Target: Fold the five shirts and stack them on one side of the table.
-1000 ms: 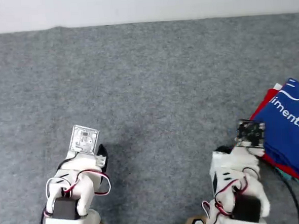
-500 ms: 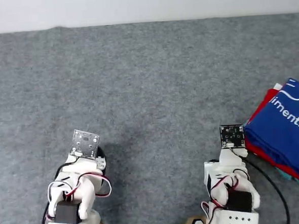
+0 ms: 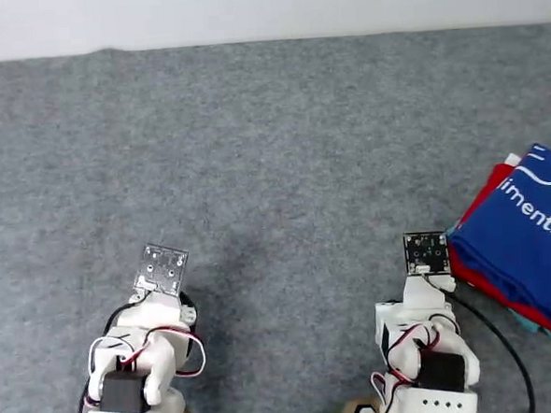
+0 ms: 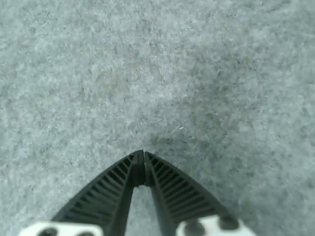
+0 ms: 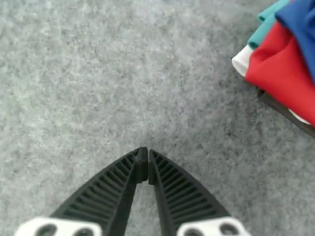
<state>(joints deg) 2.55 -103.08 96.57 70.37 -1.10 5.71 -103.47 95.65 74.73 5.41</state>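
Shirts stacked at 3 o'clock, both arms parked low

Stack of shirts (image 3: 526, 247) sits at the 3–4 o'clock edge of the grey felt table (image 3: 272, 150) in the high view, partly cut off by the frame. Blue shirt (image 3: 530, 233) with white lettering lies on top. Red shirt (image 3: 468, 271) is under it, its edge showing toward 9 o'clock. Teal layer (image 5: 268, 12) and white layer (image 5: 241, 61) peek out lower down.

Left arm (image 3: 140, 365) is at 7 o'clock. Right arm (image 3: 424, 347) is at 5 o'clock, with the stack near its 2 o'clock, not touching.

Left gripper (image 4: 143, 158): jaws pressed tip to tip, nothing between, over bare felt. Right gripper (image 5: 144, 153): jaws likewise closed, empty.
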